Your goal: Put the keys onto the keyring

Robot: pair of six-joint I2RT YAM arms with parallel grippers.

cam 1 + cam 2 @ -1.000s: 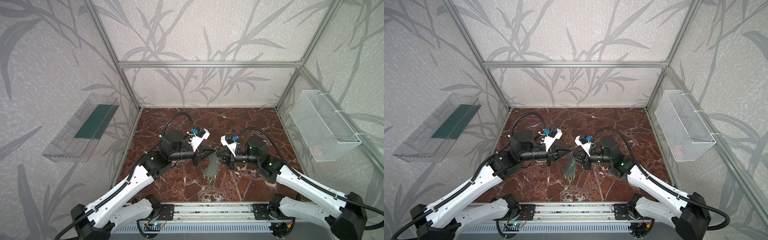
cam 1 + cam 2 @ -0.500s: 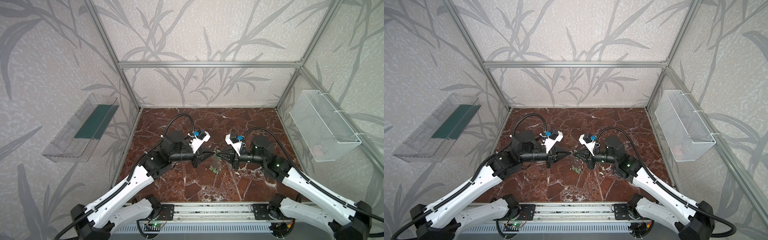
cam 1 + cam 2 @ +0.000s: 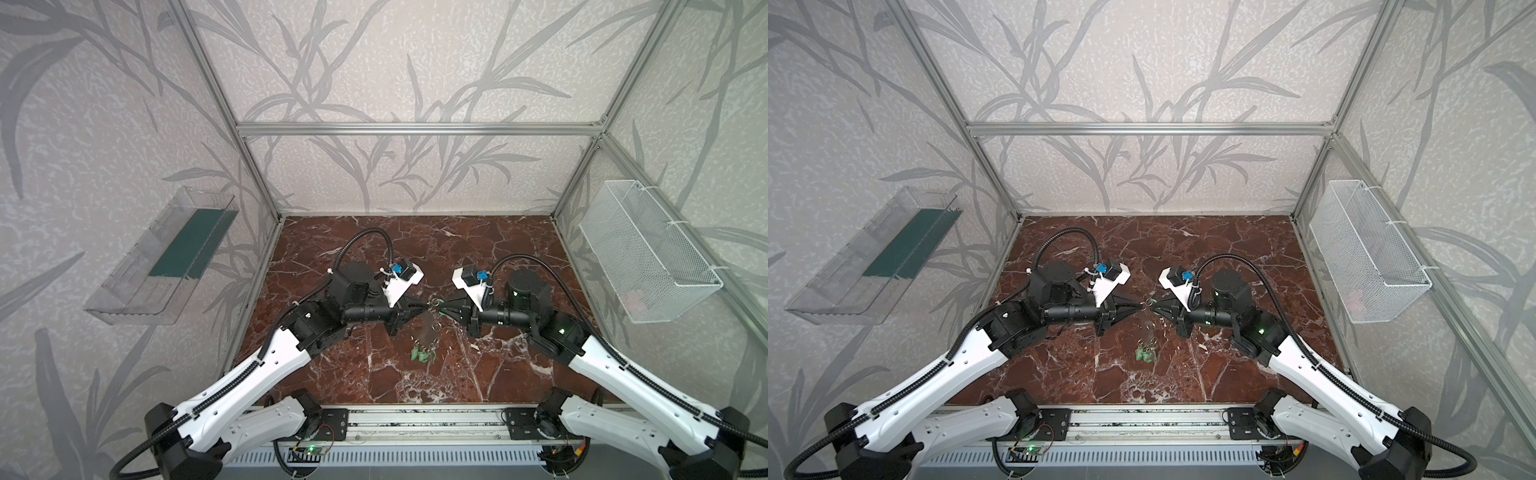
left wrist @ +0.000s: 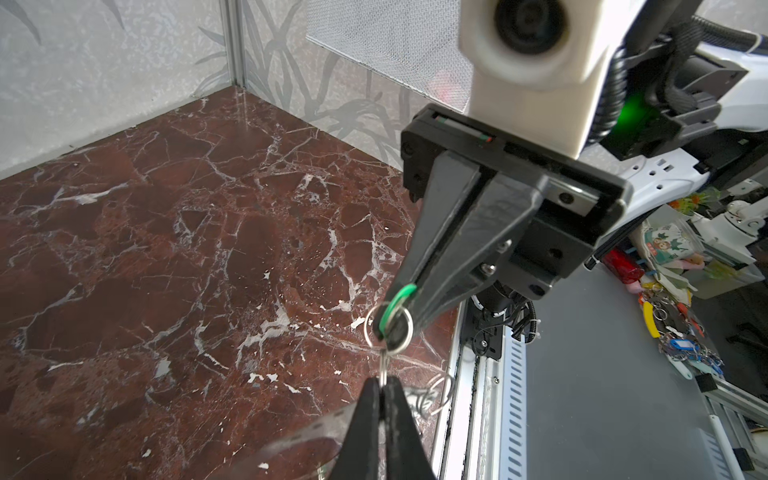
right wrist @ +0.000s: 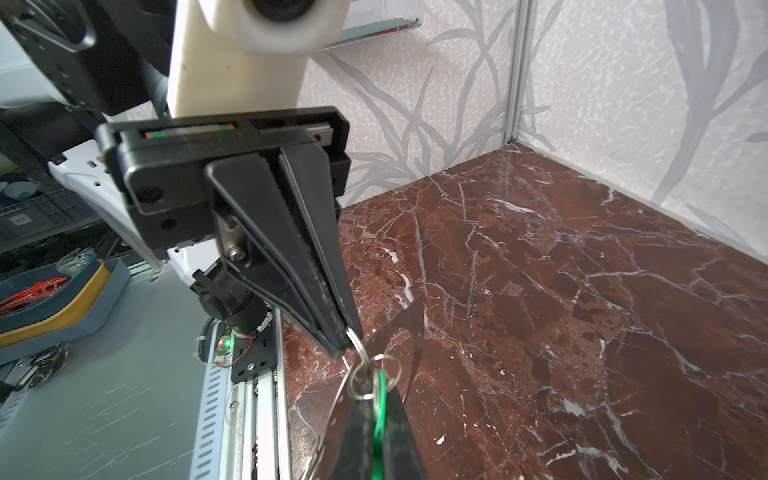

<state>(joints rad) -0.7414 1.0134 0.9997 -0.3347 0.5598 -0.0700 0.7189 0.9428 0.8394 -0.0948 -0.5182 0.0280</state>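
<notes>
Change: right gripper point(image 3: 443, 309) has drawn back rightward from left gripper point(image 3: 423, 306), gap opening mid-frame. It pinches a green tag point(image 4: 398, 300); left pinches a wire ring point(image 4: 382, 365). The keyring point(image 3: 426, 328) hangs blurred beneath, keys point(image 3: 422, 355) dangling under it. Rings look linked; release probably next.

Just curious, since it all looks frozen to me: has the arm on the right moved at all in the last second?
Yes. The right arm has drawn back slightly toward the wire basket on the side wall.
</notes>
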